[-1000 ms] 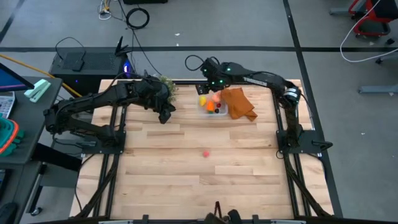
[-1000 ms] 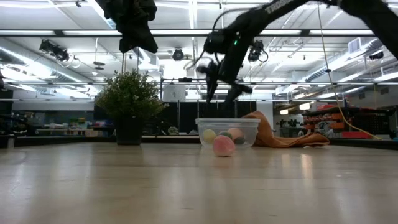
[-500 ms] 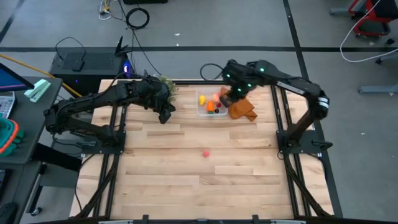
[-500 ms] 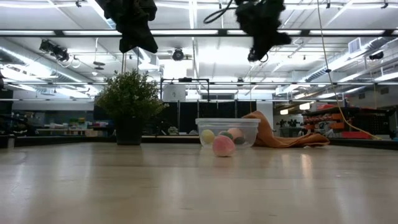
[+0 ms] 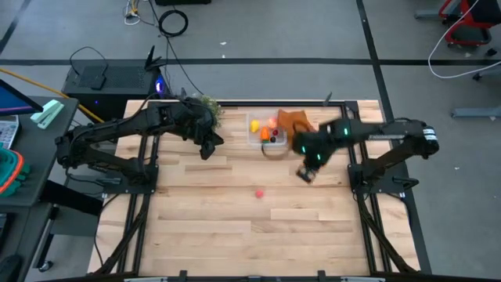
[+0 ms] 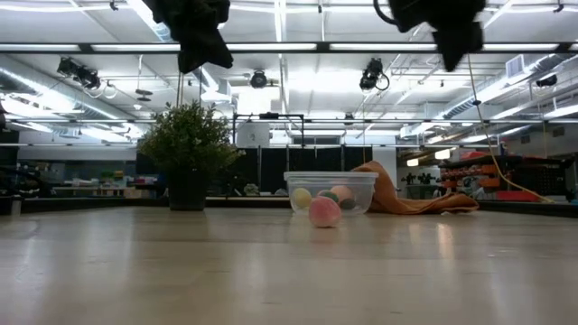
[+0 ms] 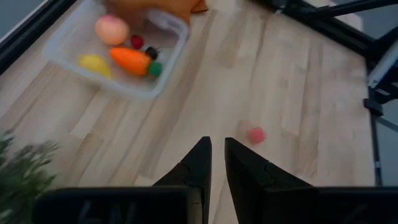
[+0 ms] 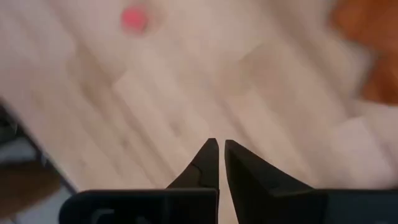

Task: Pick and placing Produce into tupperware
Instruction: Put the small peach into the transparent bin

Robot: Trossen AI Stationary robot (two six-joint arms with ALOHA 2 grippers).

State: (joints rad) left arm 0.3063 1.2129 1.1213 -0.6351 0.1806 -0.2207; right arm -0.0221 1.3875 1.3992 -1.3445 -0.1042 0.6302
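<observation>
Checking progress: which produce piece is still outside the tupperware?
The small pink-red fruit lying alone on the bare wood; the lemon, carrot and others sit inside the tupperware.

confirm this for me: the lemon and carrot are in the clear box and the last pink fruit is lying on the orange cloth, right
Not quite. The lemon and carrot are in the clear box, but the last pink fruit lies on the bare wooden table, well apart from the orange cloth. The high view shows it.
</observation>
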